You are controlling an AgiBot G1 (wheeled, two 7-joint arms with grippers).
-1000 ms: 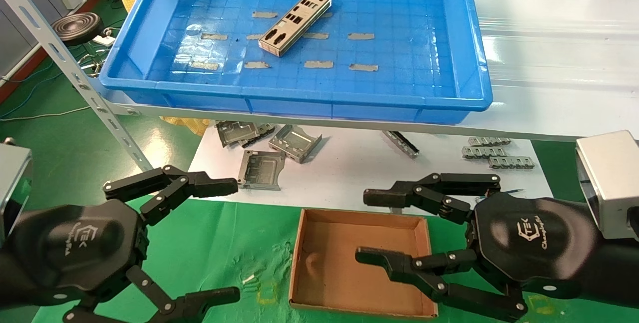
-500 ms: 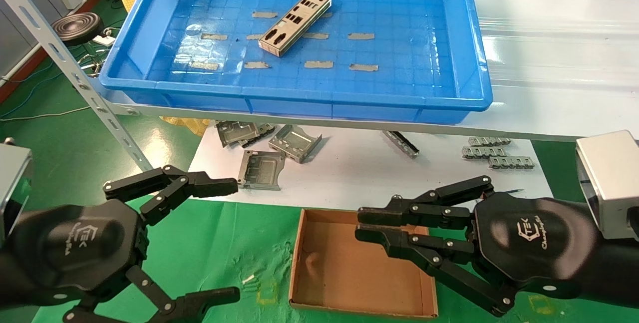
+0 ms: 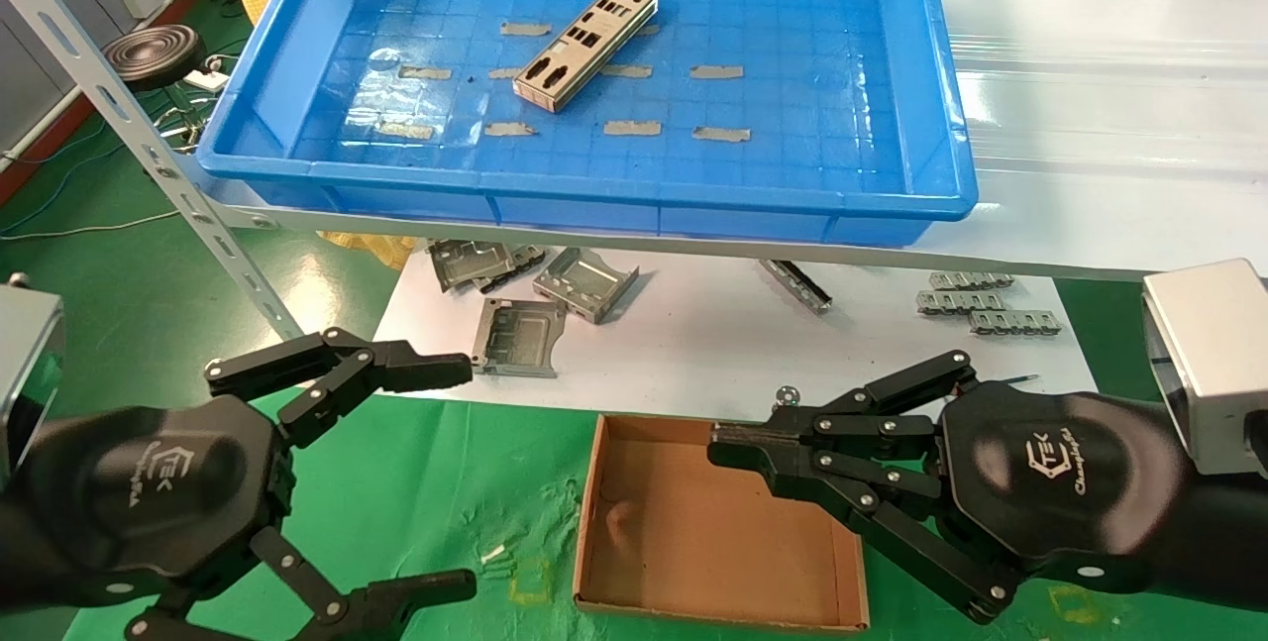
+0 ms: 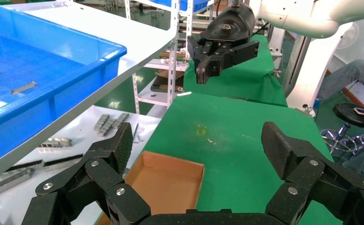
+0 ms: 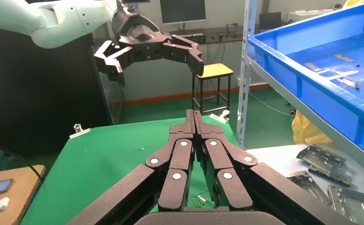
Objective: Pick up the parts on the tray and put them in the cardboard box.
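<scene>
Beyond the cardboard box [image 3: 693, 532], up on the shelf: the tray [image 3: 555, 190], holding 1 part [image 3: 586, 45] flat near mid-floor, apparently awaiting pickup. Box itself empty. Over its far right corner: right gripper [image 3: 728, 450], fingers pressed together, gripping nothing. Left of the box: left gripper [image 3: 446, 468], spread wide, idle.

Grey brackets [image 3: 540, 294] and ridged strips [image 3: 981, 304] lie on white sheet [image 3: 713, 344].

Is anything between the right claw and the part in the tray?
Only the tray's near wall. The right claw is shut, low over the box; the part lies on the raised tray floor, nothing on it.
</scene>
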